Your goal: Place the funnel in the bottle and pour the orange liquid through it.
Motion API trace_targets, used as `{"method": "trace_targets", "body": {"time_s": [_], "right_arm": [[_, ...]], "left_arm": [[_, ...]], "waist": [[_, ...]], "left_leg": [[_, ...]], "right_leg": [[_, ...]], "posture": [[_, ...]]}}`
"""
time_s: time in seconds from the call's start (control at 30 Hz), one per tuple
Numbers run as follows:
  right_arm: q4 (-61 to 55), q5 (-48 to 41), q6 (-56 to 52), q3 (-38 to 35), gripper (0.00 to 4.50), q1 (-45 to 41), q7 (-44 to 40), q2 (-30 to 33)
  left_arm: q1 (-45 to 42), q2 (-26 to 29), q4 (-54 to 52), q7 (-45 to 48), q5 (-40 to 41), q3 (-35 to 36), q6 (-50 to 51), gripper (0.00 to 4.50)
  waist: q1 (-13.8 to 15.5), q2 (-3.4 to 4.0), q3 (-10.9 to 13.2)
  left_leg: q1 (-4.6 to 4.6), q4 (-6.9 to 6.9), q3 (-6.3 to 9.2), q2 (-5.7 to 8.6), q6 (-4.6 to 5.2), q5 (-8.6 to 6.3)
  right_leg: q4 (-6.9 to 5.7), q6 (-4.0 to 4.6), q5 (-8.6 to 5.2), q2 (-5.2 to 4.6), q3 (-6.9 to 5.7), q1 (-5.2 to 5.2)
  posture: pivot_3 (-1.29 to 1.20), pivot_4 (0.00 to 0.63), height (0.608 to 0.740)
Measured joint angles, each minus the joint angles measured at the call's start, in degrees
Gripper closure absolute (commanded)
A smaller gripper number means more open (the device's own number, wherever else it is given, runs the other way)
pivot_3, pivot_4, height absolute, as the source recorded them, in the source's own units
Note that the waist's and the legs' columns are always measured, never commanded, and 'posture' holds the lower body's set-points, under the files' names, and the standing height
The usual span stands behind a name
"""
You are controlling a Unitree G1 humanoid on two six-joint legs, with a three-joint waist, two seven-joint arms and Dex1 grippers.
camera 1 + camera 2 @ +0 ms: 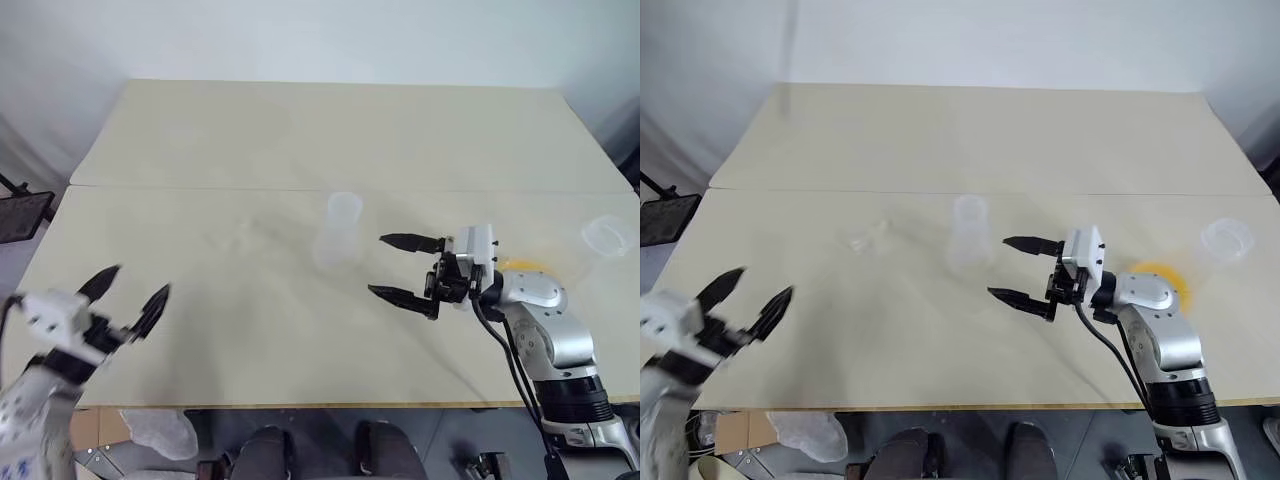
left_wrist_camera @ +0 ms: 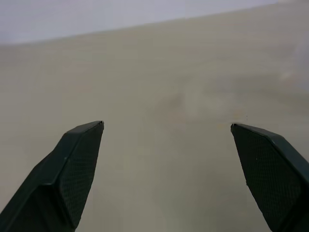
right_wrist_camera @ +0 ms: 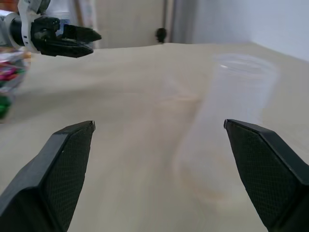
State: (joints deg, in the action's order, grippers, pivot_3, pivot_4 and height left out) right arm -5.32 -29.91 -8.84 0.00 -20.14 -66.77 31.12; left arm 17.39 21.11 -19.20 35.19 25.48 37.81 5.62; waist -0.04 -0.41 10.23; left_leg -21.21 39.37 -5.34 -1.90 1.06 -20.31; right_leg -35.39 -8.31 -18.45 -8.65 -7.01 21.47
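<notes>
Near table (image 1: pixel 300 130) front edge, left gripper (image 1: pixel 133 296) empty

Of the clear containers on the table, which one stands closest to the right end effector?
The tall clear cup at the table's middle, just beyond the open right end effector. The other clear cup sits far off near the table's right edge, behind the arm.

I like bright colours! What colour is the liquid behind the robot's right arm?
Yellow-orange liquid, clearest in the right eye view.
</notes>
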Motion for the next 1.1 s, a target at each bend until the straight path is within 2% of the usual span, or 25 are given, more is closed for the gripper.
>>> {"method": "trace_targets", "body": {"time_s": [0.13,0.23,0.33,0.5,0.67,0.9,1.1], "right_arm": [[1.49,0.25,0.10,1.28,0.00,-1.60,-1.38,-0.37],[3.01,0.56,0.80,1.59,0.00,-2.90,-1.77,-0.52],[3.77,1.32,1.89,1.71,0.00,-3.37,-1.72,-0.89],[4.95,2.11,2.89,1.51,0.00,-3.50,-1.35,-1.17],[4.62,2.27,3.13,0.66,0.00,-2.18,-0.46,-0.46],[1.60,2.25,2.76,-1.77,0.00,1.89,2.80,0.29],[-1.55,2.23,2.51,-2.72,0.00,4.45,5.16,0.22]], "left_arm": [[9.33,-5.94,-2.69,-1.62,1.19,1.99,-2.33,0.01],[10.32,-7.09,-4.79,-2.88,1.24,-0.10,-2.58,0.01],[8.86,-6.83,-7.78,-3.86,0.75,-5.14,-1.84,0.01],[0.73,-5.32,-8.06,-6.84,-1.65,-14.56,2.81,0.01],[-13.35,-3.85,-2.79,-10.87,-7.59,-24.35,8.16,0.01],[-27.46,-5.41,8.75,-15.69,-11.39,-29.35,11.43,0.01],[-34.62,-6.36,16.71,-16.90,-12.83,-31.32,11.65,0.01]], "waist": [[0.42,-0.01,0.00],[0.76,0.00,0.00],[0.76,0.02,-0.01],[0.69,0.03,-0.02],[0.89,0.06,-0.04],[1.00,0.05,-0.03],[1.31,0.05,-0.03]], "left_leg": [[-0.02,0.05,0.00,0.05,0.13,-0.08],[-0.02,0.06,-0.03,0.03,0.13,-0.08],[-0.01,0.06,-0.09,0.04,0.15,-0.13],[-0.01,0.07,-0.13,0.09,0.14,-0.12],[-0.02,0.15,-0.14,0.22,0.12,-0.13],[-0.05,0.17,-0.14,0.20,0.10,-0.12],[-0.06,0.22,-0.14,0.22,0.10,-0.12]], "right_leg": [[0.02,0.00,0.00,-0.10,0.06,-0.01],[0.04,0.00,0.00,-0.08,0.07,0.00],[0.03,0.00,0.00,-0.08,0.11,0.02],[-0.02,0.01,0.00,-0.01,0.10,0.04],[-0.07,0.00,0.00,0.04,0.07,0.04],[-0.08,0.00,0.00,0.10,0.02,0.05],[-0.09,0.00,0.01,0.10,0.02,0.05]], "posture": [[0.00,0.150,0.740],[0.00,0.150,0.740],[0.00,0.150,0.740],[0.00,0.150,0.740],[0.00,0.150,0.740],[0.00,0.150,0.740],[0.00,0.150,0.740]]}}
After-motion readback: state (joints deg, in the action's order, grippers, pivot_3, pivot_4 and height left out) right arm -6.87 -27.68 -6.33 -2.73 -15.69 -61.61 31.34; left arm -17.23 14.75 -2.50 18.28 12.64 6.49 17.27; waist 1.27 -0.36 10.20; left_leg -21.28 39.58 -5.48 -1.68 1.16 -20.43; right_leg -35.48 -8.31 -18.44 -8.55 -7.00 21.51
